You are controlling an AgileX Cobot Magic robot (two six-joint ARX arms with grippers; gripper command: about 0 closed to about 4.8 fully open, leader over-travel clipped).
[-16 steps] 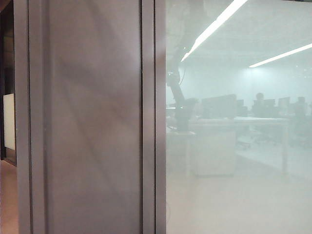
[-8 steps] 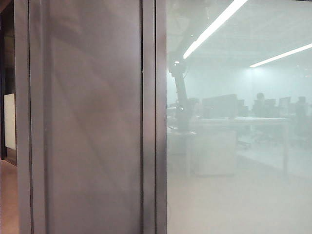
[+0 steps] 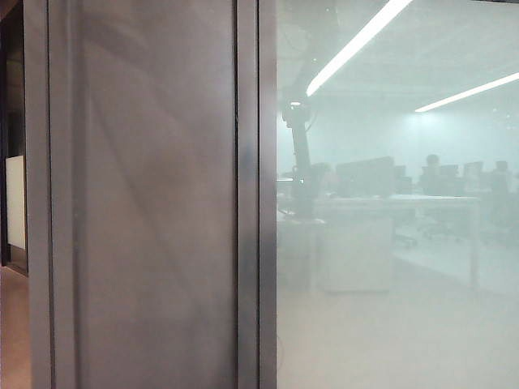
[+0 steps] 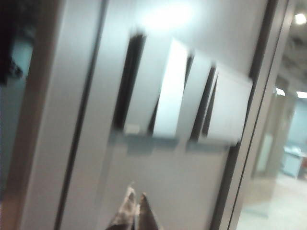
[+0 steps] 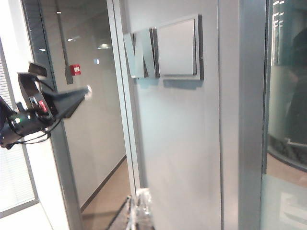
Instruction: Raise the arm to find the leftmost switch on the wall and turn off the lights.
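While the switches are in sight, none looks pressed yet.
Left gripper (image 4: 135, 211), fingertips together, hangs below the switch plates (image 4: 182, 93); right gripper (image 5: 138, 208), fingers apparently closed, idles near the wall.

The wall panel (image 3: 154, 211) looks like smooth brushed grey metal with a dull sheen, split by a metal post (image 3: 247, 203), and beside it the frosted glass (image 3: 389, 243) is milky and softly reflective, showing the arm (image 3: 298, 138) only as a hazy dark shape. The switches (image 4: 187, 91) look like smooth satin-white plastic plates that catch a bright glare. The left gripper (image 4: 135, 213) and right gripper (image 5: 139, 211), each with jaws together, have pale, scuffed, tape-like wrapping on their tips.
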